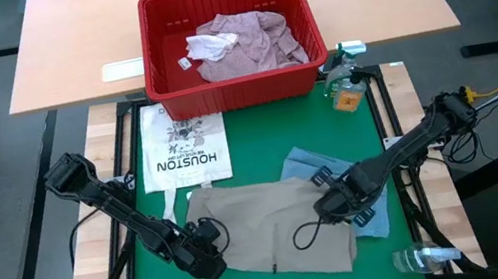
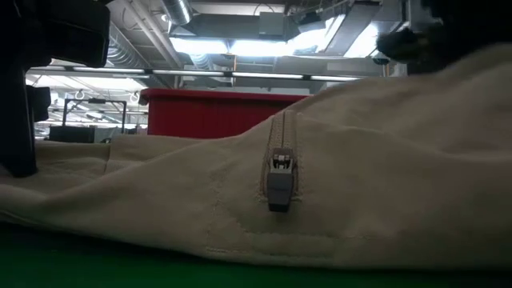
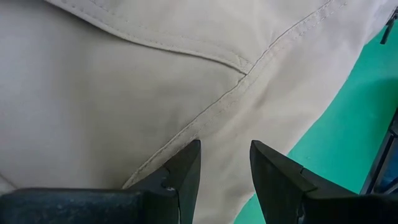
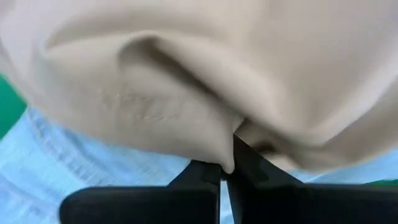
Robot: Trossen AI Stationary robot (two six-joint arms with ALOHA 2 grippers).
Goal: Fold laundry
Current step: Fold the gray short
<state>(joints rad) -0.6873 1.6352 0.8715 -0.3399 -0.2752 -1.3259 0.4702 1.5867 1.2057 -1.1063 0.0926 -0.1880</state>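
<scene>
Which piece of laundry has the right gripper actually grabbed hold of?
The tan garment spread on the green mat: the right gripper is shut on a fold at its edge. The blue denim lies underneath it, ungripped, and the pink shirt sits in the red basket.

You've got two dark, knobbly, jointed arms, each trailing a black cable loop. The left pincer (image 3: pixel 224 177) has matte black wedge-shaped fingers; the right pincer (image 4: pixel 225 169) has thin black tapering ones.

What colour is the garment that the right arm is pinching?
Tan, or khaki; the high view shows it best.
</scene>
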